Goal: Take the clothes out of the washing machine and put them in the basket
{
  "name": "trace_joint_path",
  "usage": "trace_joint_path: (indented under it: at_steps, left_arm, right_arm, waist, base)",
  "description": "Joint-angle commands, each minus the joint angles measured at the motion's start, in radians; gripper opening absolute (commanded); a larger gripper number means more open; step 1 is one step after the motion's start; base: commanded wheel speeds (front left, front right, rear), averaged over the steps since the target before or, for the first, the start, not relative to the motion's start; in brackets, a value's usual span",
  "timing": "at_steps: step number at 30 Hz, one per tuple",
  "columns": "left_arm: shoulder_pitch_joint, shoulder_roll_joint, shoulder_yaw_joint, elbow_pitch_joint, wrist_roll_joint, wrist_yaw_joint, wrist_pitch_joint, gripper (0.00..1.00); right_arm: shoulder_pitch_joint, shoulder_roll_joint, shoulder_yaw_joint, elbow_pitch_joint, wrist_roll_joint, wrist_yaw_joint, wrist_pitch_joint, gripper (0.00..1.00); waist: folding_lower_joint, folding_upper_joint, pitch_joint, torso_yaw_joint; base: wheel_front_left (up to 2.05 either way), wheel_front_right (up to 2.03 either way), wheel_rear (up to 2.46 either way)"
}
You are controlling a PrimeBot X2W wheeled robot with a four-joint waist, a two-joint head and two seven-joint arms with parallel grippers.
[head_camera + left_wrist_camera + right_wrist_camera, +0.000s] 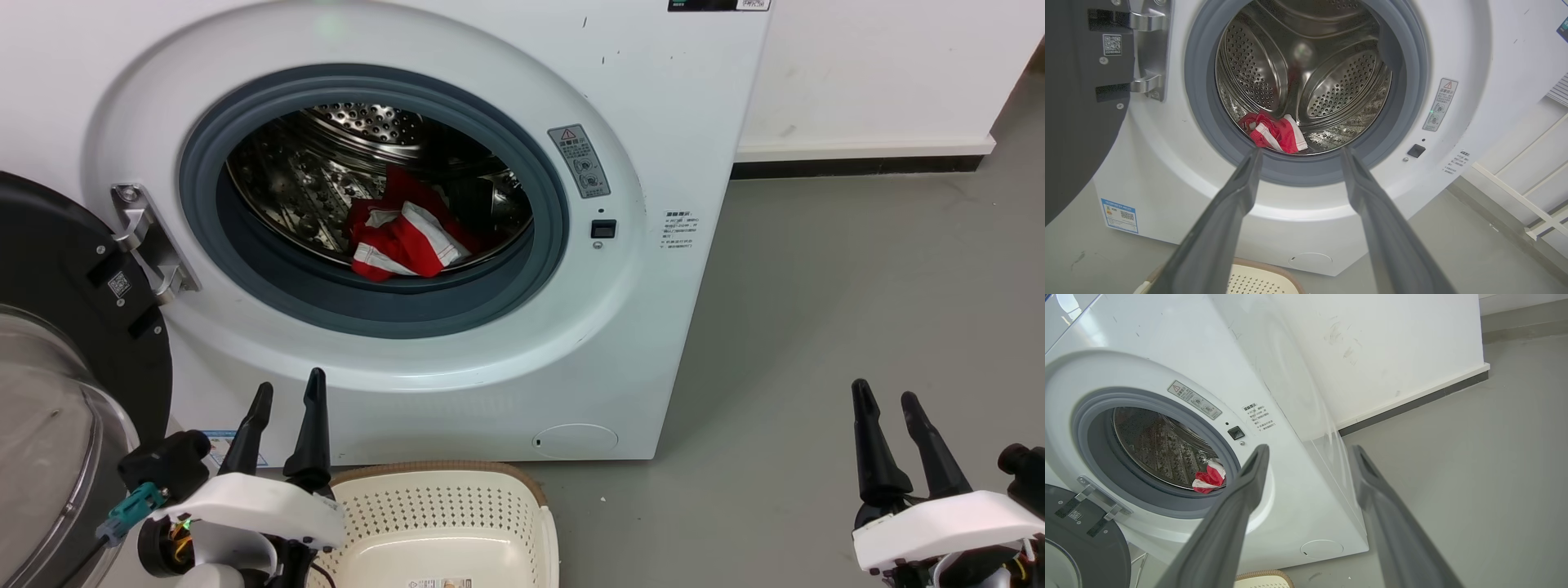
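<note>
Washing machine (653,327), door (57,261) swung open at frame left. I see one crumpled red-and-white garment (404,241) low in the steel drum (367,122), frame centre, just behind the grey ring (375,314). Basket (441,510) sits bottom centre, under the machine's front. Left gripper (291,381) is lower left and right gripper (882,390) lower right, both finger pairs apart. Grey floor (816,310) lies open at right.

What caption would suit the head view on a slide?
Left gripper and right gripper, open, face the washing machine; a red-and-white garment lies in its drum, basket in front.
</note>
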Motion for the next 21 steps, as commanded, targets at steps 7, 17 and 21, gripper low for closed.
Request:
trace_joint_path:
  at_steps: [7,17,21]
  left_arm:
    - [-0.025,0.016,-0.018,-0.005,0.084,0.014,-0.025,1.00]
    - [-0.026,0.025,-0.033,0.002,0.177,0.031,-0.050,1.00]
    - [-0.025,0.027,-0.035,0.004,0.213,0.038,-0.060,1.00]
  right_arm:
    - [0.008,-0.002,-0.001,-0.027,-0.094,0.000,-0.014,1.00]
    - [0.014,-0.002,0.006,-0.038,-0.215,0.000,-0.028,1.00]
    - [0.018,-0.002,0.002,-0.047,-0.255,0.000,-0.033,1.00]
  waist:
    - [0.0000,0.0000,0.002,-0.004]
    - [0.0000,0.0000,0.004,-0.006]
    - [0.0000,0.0000,0.004,-0.006]
  base:
    - [0.00,0.00,0.00]
    - [0.00,0.00,0.00]
    - [0.00,0.00,0.00]
